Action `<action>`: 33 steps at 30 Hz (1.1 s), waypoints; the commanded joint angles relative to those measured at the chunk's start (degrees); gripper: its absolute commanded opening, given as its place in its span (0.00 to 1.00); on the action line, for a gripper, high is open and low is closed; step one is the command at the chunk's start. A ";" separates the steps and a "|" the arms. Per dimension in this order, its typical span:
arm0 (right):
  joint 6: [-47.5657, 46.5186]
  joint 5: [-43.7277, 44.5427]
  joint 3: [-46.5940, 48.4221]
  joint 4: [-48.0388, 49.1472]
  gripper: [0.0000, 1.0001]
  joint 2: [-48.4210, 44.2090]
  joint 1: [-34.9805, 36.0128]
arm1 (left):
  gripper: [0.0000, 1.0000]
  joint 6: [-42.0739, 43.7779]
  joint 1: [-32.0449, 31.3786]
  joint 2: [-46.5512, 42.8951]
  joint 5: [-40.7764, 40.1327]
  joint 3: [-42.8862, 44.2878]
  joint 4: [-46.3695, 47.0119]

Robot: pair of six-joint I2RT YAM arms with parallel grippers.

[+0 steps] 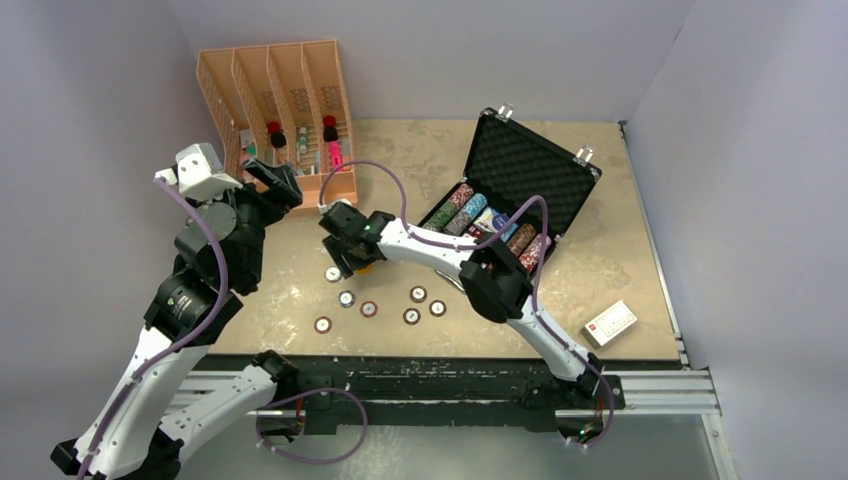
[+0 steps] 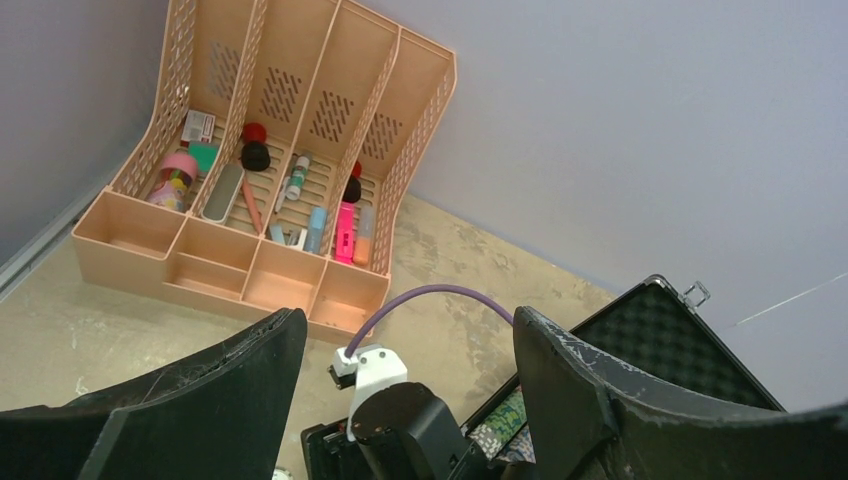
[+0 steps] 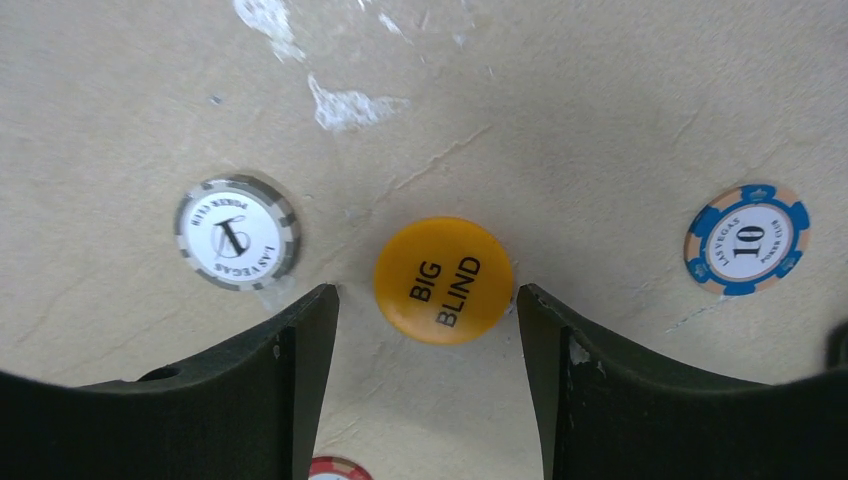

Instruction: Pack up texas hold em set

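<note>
Packing looks barely half done from the top view: the black briefcase (image 1: pixel 520 190) lies open at the right rear of the desk (image 1: pixel 420 150) with rows of chips in its slots, about seven loose chips (image 1: pixel 369 309) lie scattered before the arms, and the card deck (image 1: pixel 610 323) sits apart near the right front edge. The right arm stretches left, the right end effector (image 1: pixel 345 262) low over the leftmost chips; the left arm is folded, the left end effector (image 1: pixel 272 180) raised beside the orange rack (image 1: pixel 285 100)

The left wrist view shows those jaws spread and empty, facing the rack

The right wrist view shows the right jaws spread either side of the yellow BIG BLIND button (image 3: pixel 443 280), not pinching it, with a grey-edged chip (image 3: pixel 238 232) left and a blue 10 chip (image 3: pixel 747 238) right
</note>
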 commanded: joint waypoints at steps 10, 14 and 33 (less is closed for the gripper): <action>1.23 -1.52 0.77 -3.40 0.64 1.63 0.01 | 0.75 -0.54 0.17 -0.08 1.14 -0.60 0.88; 1.39 -1.32 4.41 -5.67 0.63 3.43 -0.43 | 0.75 -1.39 0.17 -0.05 1.52 -0.94 0.79; 4.27 2.58 -8.08 -5.68 0.52 -9.54 -0.83 | 0.75 -2.72 0.22 -0.64 1.56 -1.28 0.23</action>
